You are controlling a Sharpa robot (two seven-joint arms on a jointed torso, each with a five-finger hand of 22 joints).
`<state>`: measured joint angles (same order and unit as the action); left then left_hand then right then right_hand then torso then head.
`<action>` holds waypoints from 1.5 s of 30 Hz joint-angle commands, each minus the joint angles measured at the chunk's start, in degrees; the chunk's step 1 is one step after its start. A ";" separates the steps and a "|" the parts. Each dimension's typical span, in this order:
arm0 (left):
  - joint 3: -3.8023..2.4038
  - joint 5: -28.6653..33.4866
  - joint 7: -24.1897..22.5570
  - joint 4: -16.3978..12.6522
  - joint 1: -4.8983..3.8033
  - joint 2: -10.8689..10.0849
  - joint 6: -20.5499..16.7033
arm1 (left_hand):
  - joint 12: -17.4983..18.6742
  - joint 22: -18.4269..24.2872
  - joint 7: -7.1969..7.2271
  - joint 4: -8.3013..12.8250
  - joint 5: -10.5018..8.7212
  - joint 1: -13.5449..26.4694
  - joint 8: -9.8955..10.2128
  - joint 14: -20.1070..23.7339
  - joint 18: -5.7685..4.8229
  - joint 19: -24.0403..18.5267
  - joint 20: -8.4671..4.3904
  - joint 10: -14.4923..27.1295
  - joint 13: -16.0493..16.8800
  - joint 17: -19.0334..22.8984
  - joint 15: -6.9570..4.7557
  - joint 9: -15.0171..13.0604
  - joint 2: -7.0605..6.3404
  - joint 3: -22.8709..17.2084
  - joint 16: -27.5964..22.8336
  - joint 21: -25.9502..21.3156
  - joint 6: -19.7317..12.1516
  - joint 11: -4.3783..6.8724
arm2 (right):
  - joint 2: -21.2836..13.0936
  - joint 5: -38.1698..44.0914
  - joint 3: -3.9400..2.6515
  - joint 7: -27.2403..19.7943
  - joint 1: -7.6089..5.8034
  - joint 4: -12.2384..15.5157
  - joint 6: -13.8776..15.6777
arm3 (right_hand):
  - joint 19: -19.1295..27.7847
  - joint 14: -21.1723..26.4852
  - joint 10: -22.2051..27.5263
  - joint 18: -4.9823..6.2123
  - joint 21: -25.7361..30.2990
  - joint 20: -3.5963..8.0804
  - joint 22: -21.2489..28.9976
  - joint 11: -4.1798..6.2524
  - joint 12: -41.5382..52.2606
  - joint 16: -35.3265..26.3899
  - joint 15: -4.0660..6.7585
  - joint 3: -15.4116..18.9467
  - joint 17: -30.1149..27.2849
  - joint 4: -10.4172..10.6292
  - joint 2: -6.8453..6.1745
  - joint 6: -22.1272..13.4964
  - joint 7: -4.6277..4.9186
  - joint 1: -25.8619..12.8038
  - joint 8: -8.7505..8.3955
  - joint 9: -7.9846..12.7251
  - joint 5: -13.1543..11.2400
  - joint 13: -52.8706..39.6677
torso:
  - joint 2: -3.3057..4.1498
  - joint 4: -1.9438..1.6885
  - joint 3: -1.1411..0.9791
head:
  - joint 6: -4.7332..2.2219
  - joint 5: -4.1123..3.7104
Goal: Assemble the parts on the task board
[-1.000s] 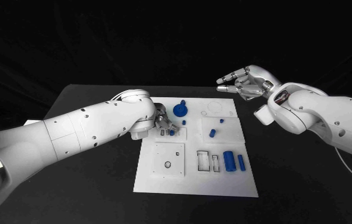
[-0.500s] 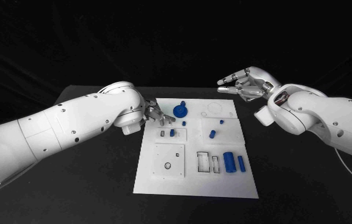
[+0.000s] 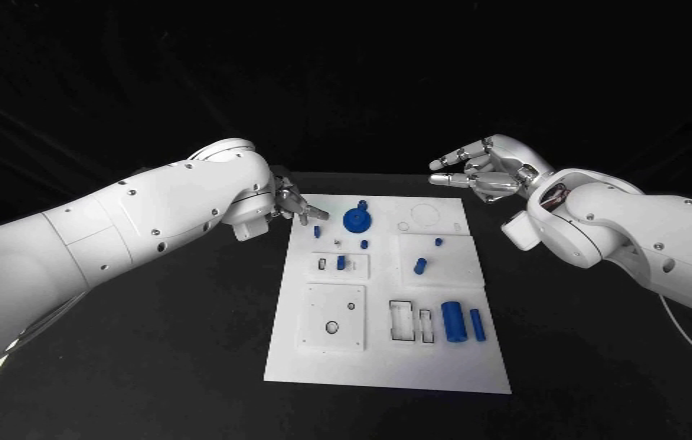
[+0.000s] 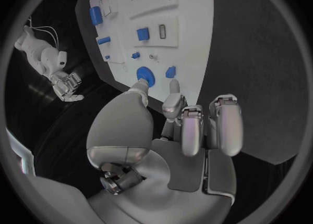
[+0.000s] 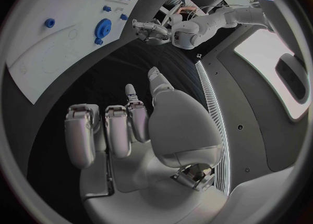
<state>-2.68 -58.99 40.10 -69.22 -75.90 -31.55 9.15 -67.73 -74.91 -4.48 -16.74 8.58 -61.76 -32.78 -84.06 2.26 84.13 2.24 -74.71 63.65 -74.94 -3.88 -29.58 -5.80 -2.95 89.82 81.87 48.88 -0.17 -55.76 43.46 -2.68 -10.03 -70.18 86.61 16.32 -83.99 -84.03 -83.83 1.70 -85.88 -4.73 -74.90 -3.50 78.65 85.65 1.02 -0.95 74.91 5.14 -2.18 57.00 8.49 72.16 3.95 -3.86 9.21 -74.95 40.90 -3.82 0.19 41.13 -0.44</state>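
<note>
Left hand [image 3: 296, 208] is being held empty, fingers apart, beside the task board's [image 3: 332, 360] far left corner; right hand [image 3: 483, 172], fingers curled, nothing held, beyond its far right corner.

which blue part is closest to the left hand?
The small blue piece at the board's far left corner, just off the left hand; the gear sits farther right.

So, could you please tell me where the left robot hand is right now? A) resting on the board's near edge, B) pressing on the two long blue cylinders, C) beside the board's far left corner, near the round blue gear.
C: the left robot hand is by the task board's far left corner, near the round blue gear.
</note>
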 commanded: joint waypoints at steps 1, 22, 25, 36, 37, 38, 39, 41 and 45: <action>0.25 -8.04 -0.77 2.52 -0.11 1.49 1.74 | -0.46 -3.21 0.17 0.08 0.12 -1.01 -0.15 -5.94 0.37 1.62 0.31 -0.61 0.30 -15.06 0.24 0.31 0.38 0.43 0.18 0.40 0.80 0.13 | 0.26 0.06 0.01 -0.67 0.05 -0.07 -0.86 | -2.34 -4.19 0.20 0.28 0.37 -0.18 -5.79 0.01 -0.29 -0.26 -0.08 0.32 7.63 -0.04 0.13 -0.51 -0.04 -0.45 -0.01 -0.08 0.18 -8.40 | 0.06 0.06 0.00 | -0.04 0.20; 1.80 -9.47 -3.19 10.26 0.06 7.06 5.71 | -2.89 -5.46 1.61 -0.06 -0.09 -0.16 -2.56 -5.94 -0.09 2.47 -0.54 -2.63 2.48 -15.06 -0.74 0.30 1.60 3.92 0.18 1.83 4.37 1.33 | 1.08 0.14 0.05 -0.73 0.13 -0.65 -1.09 | -2.35 -4.20 0.20 0.27 0.36 -0.17 -5.82 0.01 -0.29 -0.27 -0.07 0.40 7.64 0.00 0.18 -0.51 -0.05 -0.44 -0.01 -0.08 0.31 -8.39 | 0.40 0.23 0.08 | -0.04 0.46; 1.82 -8.93 -3.36 10.09 0.06 7.16 6.12 | -3.26 -5.75 1.75 -0.05 -0.10 0.16 -2.84 -5.94 -0.15 2.58 -0.66 -2.93 2.87 -15.06 -0.85 0.14 2.04 4.38 0.18 2.01 4.57 1.46 | 1.22 0.14 0.05 -0.75 0.15 -0.79 -1.14 | -2.35 -4.20 0.20 0.27 0.36 -0.17 -5.82 0.01 -0.29 -0.27 -0.07 0.40 7.64 0.00 0.18 -0.51 -0.05 -0.44 -0.01 -0.08 0.31 -8.39 | 0.37 0.32 0.10 | 0.06 0.57; 1.92 -7.26 -3.34 10.39 0.06 7.48 7.69 | -3.58 -6.14 2.01 0.19 0.05 -1.34 -3.31 -5.94 -0.23 2.70 -0.91 -3.28 3.19 -15.06 -1.08 -0.23 3.46 4.42 0.18 2.25 4.66 1.70 | 1.38 0.27 0.08 -0.71 0.19 -0.93 -1.27 | -2.36 -4.20 0.20 0.27 0.36 -0.17 -5.82 0.02 -0.29 -0.28 -0.07 0.43 7.63 0.01 0.21 -0.50 -0.05 -0.42 -0.01 -0.09 0.37 -8.38 | 0.33 0.27 0.10 | -0.03 0.62; 1.94 -7.13 -3.34 10.42 0.07 7.50 7.69 | -3.60 -6.16 2.02 0.22 0.06 -1.58 -3.33 -5.94 -0.23 2.70 -0.93 -3.30 3.21 -15.06 -1.10 -0.26 3.58 4.38 0.18 2.26 4.65 1.72 | 1.38 0.29 0.09 -0.71 0.19 -0.93 -1.29 | -2.36 -4.20 0.20 0.27 0.36 -0.17 -5.82 0.02 -0.29 -0.28 -0.07 0.43 7.63 0.01 0.21 -0.50 -0.05 -0.42 -0.01 -0.09 0.37 -8.38 | 0.35 0.28 0.11 | -0.03 0.62; 1.94 -7.07 -3.33 10.43 0.07 7.51 7.69 | -3.61 -6.15 2.03 0.24 0.07 -1.84 -3.36 -5.94 -0.23 2.70 -0.94 -3.31 3.22 -15.06 -1.11 -0.30 3.68 4.34 0.18 2.25 4.62 1.73 | 1.38 0.31 0.09 -0.71 0.19 -0.94 -1.30 | -2.36 -4.20 0.20 0.27 0.36 -0.17 -5.82 0.02 -0.29 -0.28 -0.07 0.43 7.63 0.01 0.21 -0.50 -0.05 -0.42 -0.01 -0.09 0.37 -8.38 | 0.38 0.28 0.12 | -0.05 0.61; 1.95 -6.98 -3.31 10.42 0.07 7.52 7.69 | -3.62 -6.16 2.04 0.26 0.08 -2.17 -3.39 -5.94 -0.23 2.70 -0.96 -3.33 3.23 -15.06 -1.13 -0.34 3.81 4.29 0.18 2.25 4.58 1.74 | 1.40 0.32 0.09 -0.70 0.19 -0.95 -1.31 | -2.36 -4.20 0.20 0.27 0.36 -0.17 -5.82 0.02 -0.29 -0.28 -0.07 0.43 7.63 0.01 0.21 -0.50 -0.05 -0.42 -0.01 -0.09 0.37 -8.38 | 0.38 0.28 0.12 | -0.05 0.61; 1.96 -6.82 -3.31 10.35 0.07 7.53 7.69 | -3.63 -6.16 2.06 0.29 0.10 -2.69 -3.45 -5.94 -0.22 2.69 -0.99 -3.34 3.24 -15.06 -1.15 -0.41 4.07 4.16 0.18 2.24 4.53 1.76 | 1.44 0.34 0.09 -0.70 0.19 -0.98 -1.34 | -2.36 -4.20 0.20 0.27 0.36 -0.17 -5.82 0.02 -0.29 -0.28 -0.07 0.43 7.63 0.01 0.21 -0.50 -0.05 -0.42 -0.01 -0.09 0.37 -8.38 | 0.39 0.29 0.14 | -0.06 0.61; 1.98 -6.30 -3.38 10.21 0.07 7.58 7.77 | -3.68 -6.22 2.09 0.34 0.12 -3.53 -3.58 -5.94 -0.24 2.70 -1.02 -3.39 3.29 -15.06 -1.18 -0.55 4.56 3.90 0.18 2.27 4.50 1.79 | 1.51 0.36 0.10 -0.70 0.20 -1.04 -1.39 | -2.33 -4.20 0.18 0.28 0.39 -0.17 -5.76 0.02 -0.27 -0.28 -0.07 0.44 7.63 0.01 0.24 -0.50 -0.06 -0.39 -0.01 -0.09 0.41 -8.39 | 0.38 0.31 0.13 | 0.00 0.66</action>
<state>-0.69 -66.47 37.33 -58.88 -75.81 -24.14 15.69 -71.02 -74.91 -2.66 -16.52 8.58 -64.69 -36.15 -84.07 2.26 83.93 1.61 -77.71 66.90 -74.92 -4.71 -30.08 -1.07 1.04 89.82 83.88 53.14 1.44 -54.33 43.49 -2.58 -10.18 -70.04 85.60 15.88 -83.99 -84.02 -83.84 1.70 -85.88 -4.74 -74.92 -3.50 78.65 85.65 1.02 -0.96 74.94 5.13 -2.18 57.00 8.49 72.16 3.95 -3.86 9.44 -74.95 41.25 -3.53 0.31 41.07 0.18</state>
